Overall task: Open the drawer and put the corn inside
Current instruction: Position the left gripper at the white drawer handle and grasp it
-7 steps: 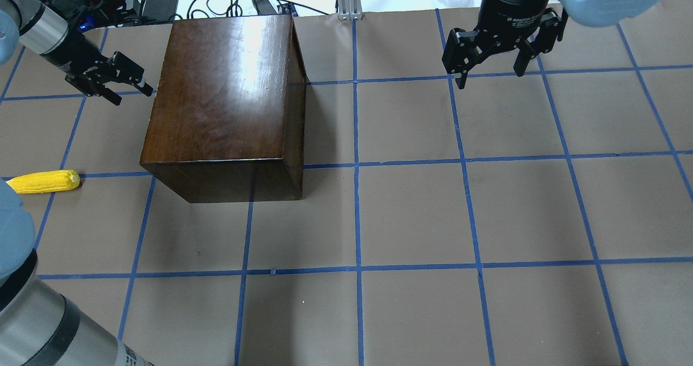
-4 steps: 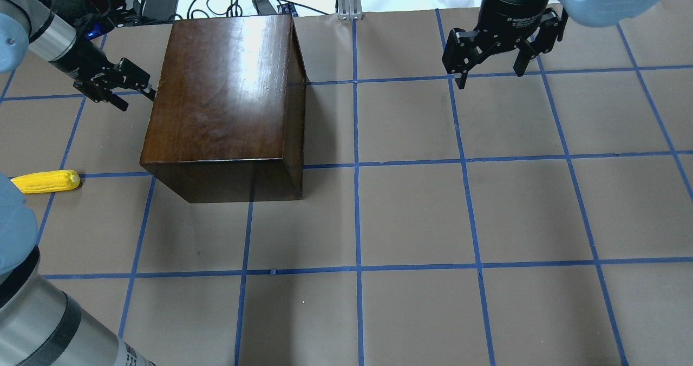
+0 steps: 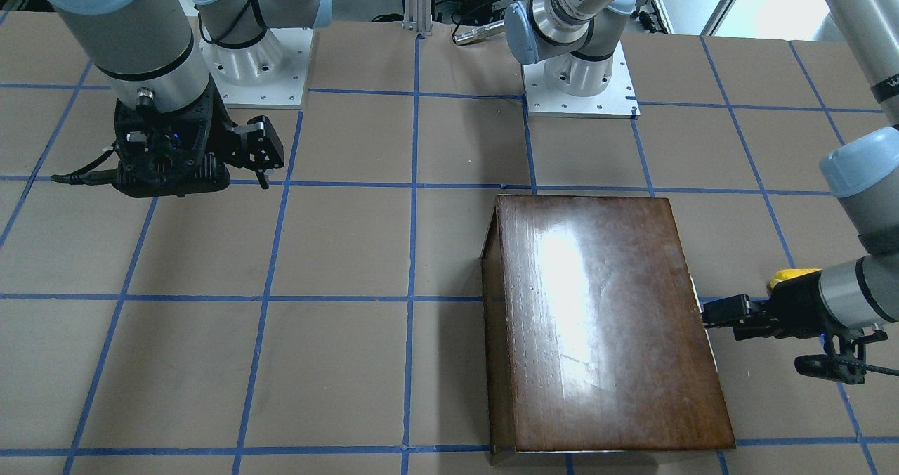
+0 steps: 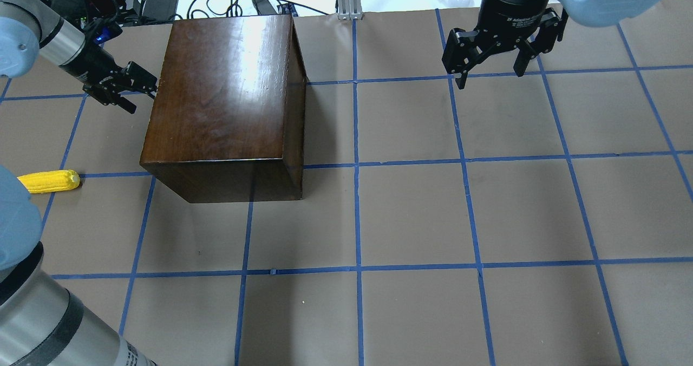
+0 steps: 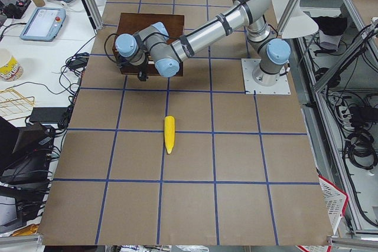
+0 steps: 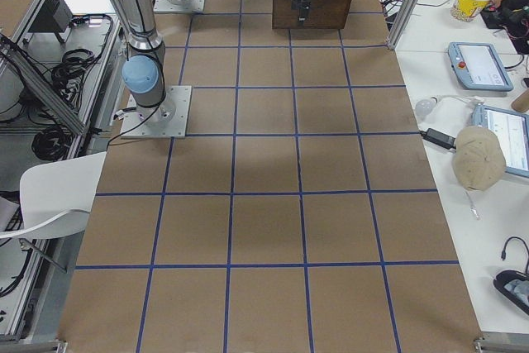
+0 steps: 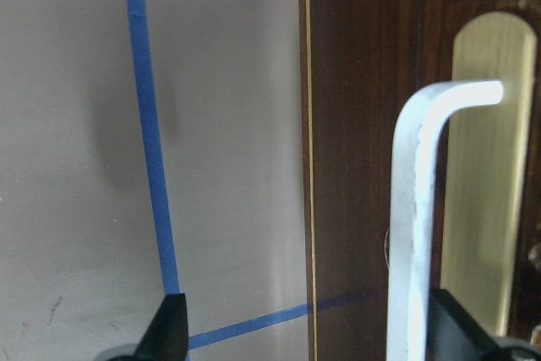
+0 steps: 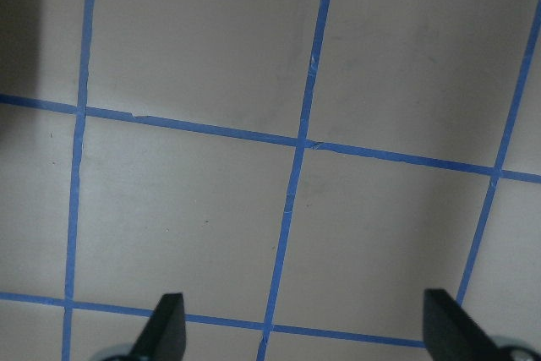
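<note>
Near the table's (image 4: 411, 209) far edge, across from the robot, stands a glossy dark brown wooden box (image 4: 222, 95). The drawer (image 7: 355, 166) faces the table's left end and is shut into the box. Only its dark front panel shows, in the left wrist view, with a tall brass plate (image 7: 490, 166) and a pale bent metal handle (image 7: 414, 209). The left gripper (image 4: 139, 92) is level with that front and just beside the box, fingers spread wide. In the wrist view the handle lies between the two fingertips, close to one of them. I cannot tell whether anything touches. The corn (image 4: 48, 181), bright yellow and tapered, lies flat on the brown paper further toward the left end. It is well apart from the box and from the gripper, with its blunt end beside a blue tape line (image 4: 108, 174). The right gripper (image 4: 490, 73) hangs above the middle of the table, well to the right of the box. Its fingers are spread and empty, with only taped paper beneath them in its wrist view.
</note>
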